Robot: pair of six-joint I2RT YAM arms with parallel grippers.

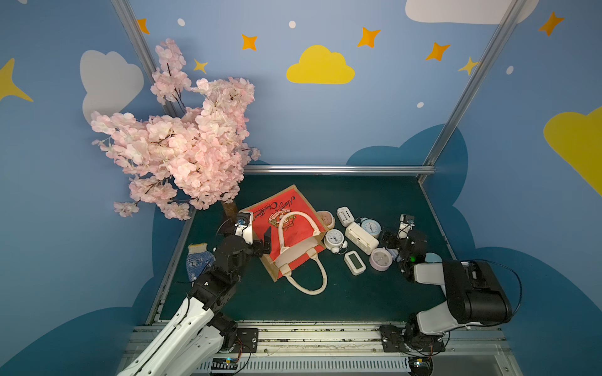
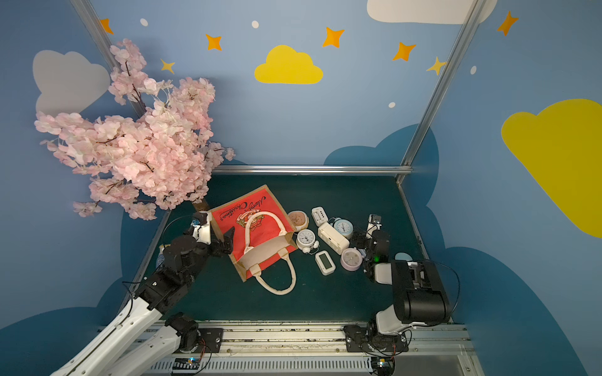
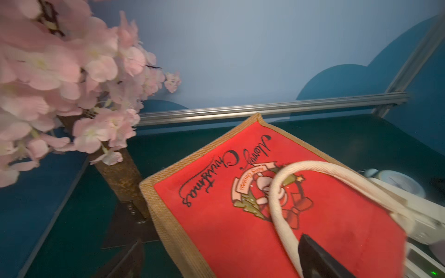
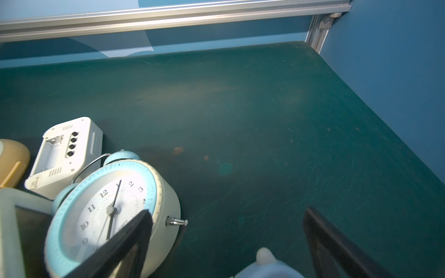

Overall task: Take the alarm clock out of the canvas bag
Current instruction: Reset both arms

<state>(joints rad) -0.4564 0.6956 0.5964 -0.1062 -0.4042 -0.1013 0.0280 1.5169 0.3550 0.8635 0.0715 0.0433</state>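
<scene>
**Top views.** A canvas bag lies flat on its side near the middle of the green surface, red printed face up and cream-lined mouth turned toward the near right. One cream handle rests on the red face. Whether anything lies inside cannot be told. Seven clocks are clustered just right of the bag, among them a white twin-bell alarm clock beside the mouth and a blue twin-bell alarm clock farther right. The left arm reaches the bag's left edge under a pink blossom tree; the right arm stands right of the clocks.

**Left wrist view.** The left pincer is released, jaws spread wide and straddling the bag's burlap border. One finger is over the red face beside the handle, the other, blurred, over the surface.

**Right wrist view.** The right pincer is released, with the top of a light-blue object showing between its jaws. One finger crosses in front of the blue clock's face; contact cannot be told.
</scene>
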